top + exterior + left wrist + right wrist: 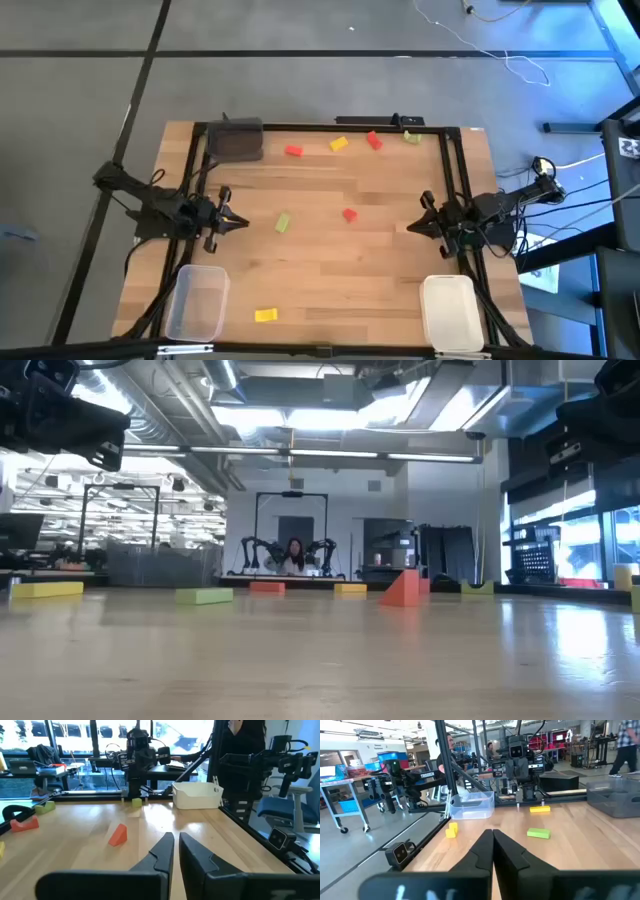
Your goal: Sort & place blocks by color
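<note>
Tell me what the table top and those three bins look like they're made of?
Table top: pale wood, planked, with visible grain and a slight sheen. Clear bin: see-through plastic, since the wood shows through it. White bin: opaque, smooth plastic, probably. Dark bin: smoky, half-transparent plastic, as far as it looks.

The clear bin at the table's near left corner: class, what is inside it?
The clear bin shows only wood through its floor, no blocks. The nearest, a yellow block, lies outside it on the table.

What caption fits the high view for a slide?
Seven visible blocks scattered on the table, three bins at its corners, left pincer and right pincer shut, facing inward, holding nothing.
</note>
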